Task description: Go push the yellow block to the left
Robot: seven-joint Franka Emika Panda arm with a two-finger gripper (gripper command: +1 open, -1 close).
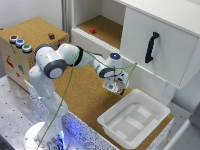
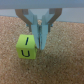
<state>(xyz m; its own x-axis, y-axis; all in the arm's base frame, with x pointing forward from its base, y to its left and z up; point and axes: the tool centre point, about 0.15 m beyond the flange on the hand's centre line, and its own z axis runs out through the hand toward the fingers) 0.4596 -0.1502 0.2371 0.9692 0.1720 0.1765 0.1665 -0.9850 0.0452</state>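
Note:
The yellow block (image 2: 26, 46) is a small cube with a black "U" on its face, resting on the cork tabletop (image 2: 60, 65). In the wrist view my gripper (image 2: 40, 48) is shut and empty, and its fingers (image 2: 39, 32) hang above the block's height, a little to its right, not touching it. In the exterior view the gripper (image 1: 112, 89) hangs low over the cork table (image 1: 85, 95), just in front of the cabinet. The block is hidden under the hand in that view.
A white tray (image 1: 135, 117) sits on the table near the gripper, toward the exterior view's right. A white cabinet door with a black handle (image 1: 151, 46) stands behind. A small red block (image 1: 92, 30) lies on the open shelf. A wooden box with buttons (image 1: 20, 42) stands at the left.

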